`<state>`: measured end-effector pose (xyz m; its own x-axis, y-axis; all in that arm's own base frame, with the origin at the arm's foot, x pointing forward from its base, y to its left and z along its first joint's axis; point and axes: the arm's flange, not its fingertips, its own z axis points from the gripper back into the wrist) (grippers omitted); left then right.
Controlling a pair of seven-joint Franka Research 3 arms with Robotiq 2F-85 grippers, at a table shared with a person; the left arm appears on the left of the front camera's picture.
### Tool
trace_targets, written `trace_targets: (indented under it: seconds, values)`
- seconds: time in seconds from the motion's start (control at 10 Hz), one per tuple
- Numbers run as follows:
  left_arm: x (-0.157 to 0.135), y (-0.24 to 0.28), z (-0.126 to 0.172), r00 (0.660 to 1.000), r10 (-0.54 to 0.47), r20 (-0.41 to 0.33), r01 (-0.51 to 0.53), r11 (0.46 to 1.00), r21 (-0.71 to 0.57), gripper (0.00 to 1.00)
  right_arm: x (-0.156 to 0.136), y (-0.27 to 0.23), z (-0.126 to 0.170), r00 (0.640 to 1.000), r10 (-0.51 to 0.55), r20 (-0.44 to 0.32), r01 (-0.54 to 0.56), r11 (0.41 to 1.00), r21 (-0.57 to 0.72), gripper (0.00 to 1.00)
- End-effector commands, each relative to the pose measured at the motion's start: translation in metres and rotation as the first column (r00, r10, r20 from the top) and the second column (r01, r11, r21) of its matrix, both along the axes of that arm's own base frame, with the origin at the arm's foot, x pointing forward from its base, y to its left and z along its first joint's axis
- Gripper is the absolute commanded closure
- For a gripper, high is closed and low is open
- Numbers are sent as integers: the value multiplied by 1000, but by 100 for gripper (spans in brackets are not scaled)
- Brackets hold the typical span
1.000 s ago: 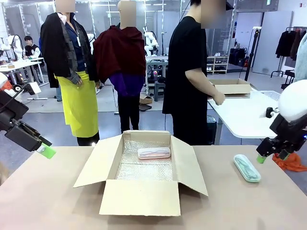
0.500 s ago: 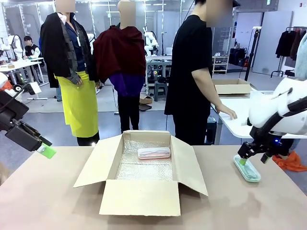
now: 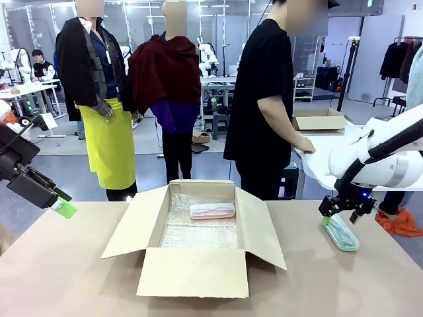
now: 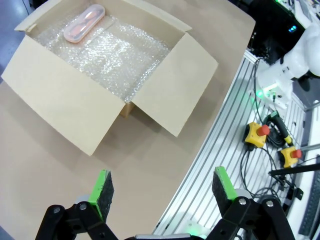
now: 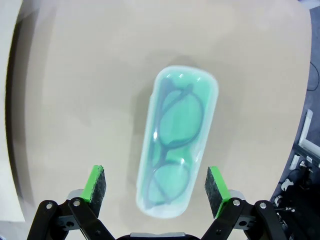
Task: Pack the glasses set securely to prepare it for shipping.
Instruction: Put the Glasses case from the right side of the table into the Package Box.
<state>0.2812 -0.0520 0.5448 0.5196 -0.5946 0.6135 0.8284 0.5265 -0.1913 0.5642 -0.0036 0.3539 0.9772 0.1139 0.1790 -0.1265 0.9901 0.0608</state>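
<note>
Right pincer [image 3: 339, 218] hangs released over a green case [image 3: 340, 232] lying on bare table [image 3: 66, 277].

Its pads stand wide to either side of the case's near end, clear of both walls, with flat tan table open all round and the table's edge off to one side. The case is a rounded oblong of translucent mint plastic, and inside it lie thin dark-green glasses [image 5: 182, 117], folded. Well away from this pincer, toward the left pincer [image 3: 64, 208], a brown cardboard box [image 3: 198, 271] stands with all flaps spread. It is lined with crinkled bubble wrap [image 3: 198, 231], and a pale pink case [image 3: 212, 211] rests at its far wall. The left pincer, also released and empty, hovers near the table's edge.
</note>
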Motion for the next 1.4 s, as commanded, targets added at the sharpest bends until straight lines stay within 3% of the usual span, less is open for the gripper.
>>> trace_targets:
  seconds: [0.0,0.4,0.9,1.3]
  values:
    - [1,1,1,1000,-22,12,22,1000,-20,0,15,-1,-1,998,-63,-10,63,997,-43,0]
    - [1,1,1,1000,-22,12,22,1000,-20,0,36,-9,-22,996,-71,-59,70,997,-24,0]
    - [1,1,1,1000,-22,12,22,1000,-20,0,41,-8,-36,990,-86,-112,83,996,-29,0]
    - [1,1,1,1000,-22,12,22,1000,-20,0,41,-6,-41,981,-97,-170,93,995,-34,23]
